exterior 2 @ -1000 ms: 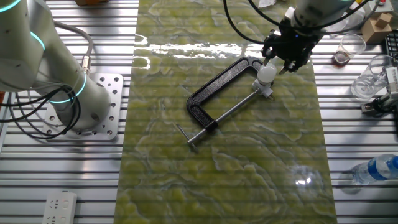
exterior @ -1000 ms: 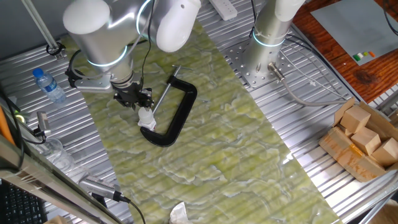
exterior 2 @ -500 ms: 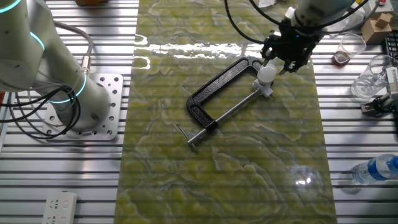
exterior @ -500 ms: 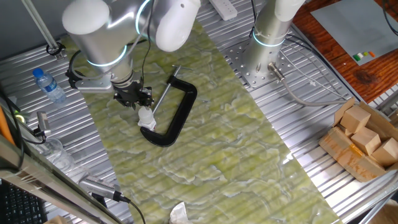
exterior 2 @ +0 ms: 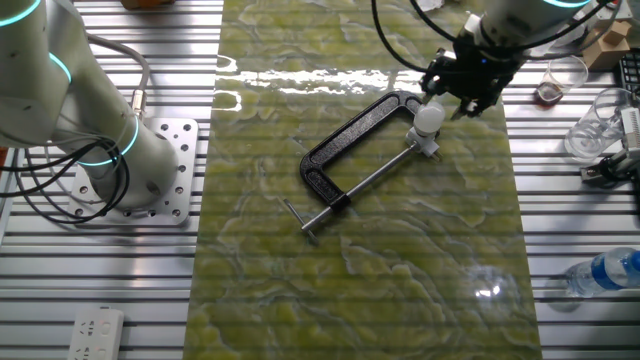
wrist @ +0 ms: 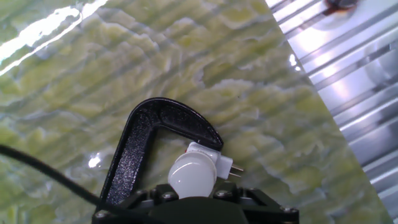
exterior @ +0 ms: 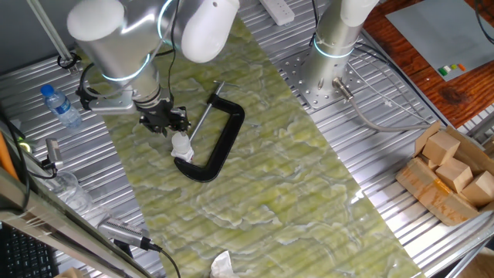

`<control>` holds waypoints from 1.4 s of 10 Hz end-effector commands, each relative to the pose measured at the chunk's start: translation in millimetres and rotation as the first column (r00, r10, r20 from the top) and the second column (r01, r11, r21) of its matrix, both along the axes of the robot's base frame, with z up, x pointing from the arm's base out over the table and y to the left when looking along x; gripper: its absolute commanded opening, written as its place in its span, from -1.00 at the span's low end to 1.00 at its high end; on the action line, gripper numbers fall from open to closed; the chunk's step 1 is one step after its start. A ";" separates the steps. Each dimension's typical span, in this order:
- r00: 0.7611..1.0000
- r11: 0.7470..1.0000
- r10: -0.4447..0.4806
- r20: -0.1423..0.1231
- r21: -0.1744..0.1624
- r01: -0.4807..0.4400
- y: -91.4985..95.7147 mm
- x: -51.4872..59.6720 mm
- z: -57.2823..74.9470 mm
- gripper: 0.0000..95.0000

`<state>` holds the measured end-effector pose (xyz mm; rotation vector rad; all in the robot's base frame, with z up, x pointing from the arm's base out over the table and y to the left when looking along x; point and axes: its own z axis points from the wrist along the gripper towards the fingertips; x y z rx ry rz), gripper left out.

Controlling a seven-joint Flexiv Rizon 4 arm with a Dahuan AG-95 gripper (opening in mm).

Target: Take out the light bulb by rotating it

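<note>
- Bulb (exterior: pixel 181 144) sits in a small white socket adapter (wrist: pixel 208 157) pinched in the black C-clamp (exterior: pixel 220 143); that clamp is the landmark, lying flat on the green marbled mat (exterior: pixel 270 170) over the tabletop (exterior: pixel 370 123).
- Bulb is at the clamp's jaw end, touching the clamp frame tip, dome pointing away from the mat; the adapter's two metal pins stick out on the side away from the clamp frame.
- Tool (exterior 2: pixel 462 88) hangs just above the bulb at the clamp's jaw end; the hand view looks straight down onto the dome (wrist: pixel 192 177).
- Tool state: partly open. Fingers are visible in one fixed view and are cut off at the bottom of the hand view; no visible contact with the bulb.
- Step, my read: alignment over the bulb before or between grips; bulb still seated, so removal not done.
- Next move needs: descend square onto the dome, close lightly on the glass, twist about the bulb's own axis, then lift off.
- Risk: the clamp is loose on the mat and could turn with the bulb; an off-centre grip may slip on the frosted glass.
- Clamp screw rod (exterior 2: pixel 360 180) runs away from the bulb, clear of the tool.
</note>
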<state>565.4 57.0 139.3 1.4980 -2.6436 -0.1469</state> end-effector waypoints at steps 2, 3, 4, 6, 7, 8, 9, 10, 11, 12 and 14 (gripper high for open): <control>0.999 0.999 -0.051 0.012 -0.013 0.051 1.5 0.0 -1.2 0.20; 0.999 0.999 -0.045 0.012 -0.012 0.045 3.4 -0.3 -2.5 0.20; 0.999 0.999 -0.044 0.013 -0.013 0.044 5.2 -1.3 -4.3 0.20; 0.999 0.999 -0.051 0.017 -0.016 0.051 5.7 -4.7 -8.4 0.20; 0.998 0.998 -0.054 0.023 -0.016 0.055 5.4 -6.5 -11.3 0.20; 0.998 0.998 -0.059 0.027 -0.016 0.059 5.4 -7.2 -14.4 0.20; 0.998 0.998 -0.060 0.032 -0.017 0.060 6.0 -8.0 -17.7 0.20; 0.998 0.998 -0.059 0.038 -0.018 0.060 5.6 -8.3 -21.7 0.20; 0.997 0.998 -0.059 0.042 -0.017 0.059 5.7 -8.2 -23.2 0.20; 0.997 0.998 -0.056 0.056 -0.020 0.057 5.4 -6.8 -29.6 0.20; 0.996 0.999 -0.043 0.072 -0.017 0.044 4.3 -5.4 -35.5 0.20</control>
